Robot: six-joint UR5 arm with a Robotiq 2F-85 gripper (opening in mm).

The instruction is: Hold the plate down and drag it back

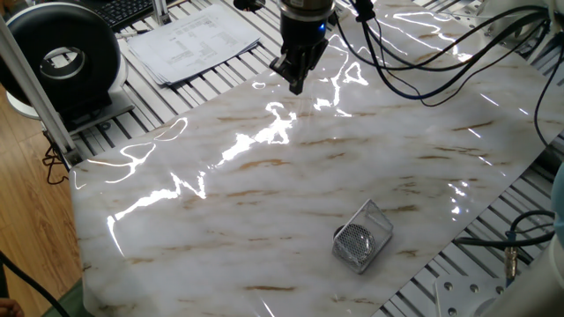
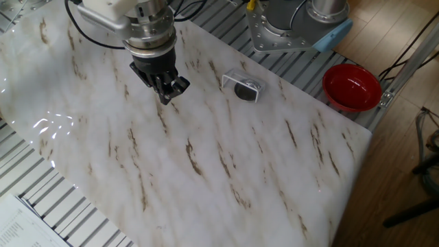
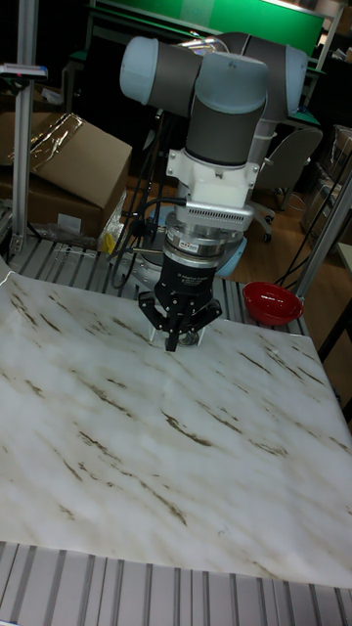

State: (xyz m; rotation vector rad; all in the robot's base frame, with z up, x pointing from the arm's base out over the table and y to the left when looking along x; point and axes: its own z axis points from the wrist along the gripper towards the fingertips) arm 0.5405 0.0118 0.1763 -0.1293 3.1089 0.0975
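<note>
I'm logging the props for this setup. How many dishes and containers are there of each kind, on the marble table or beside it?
Wire-mesh basket: 1
Plate, a small round one at the basket: 1
Red bowl, off the table's edge: 1
Total: 3

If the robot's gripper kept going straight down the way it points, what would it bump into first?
Probably just the bare marbled tabletop. The gripper points down with its fingers together, and the wire-mesh basket sits off to the side, apart from it.
</note>
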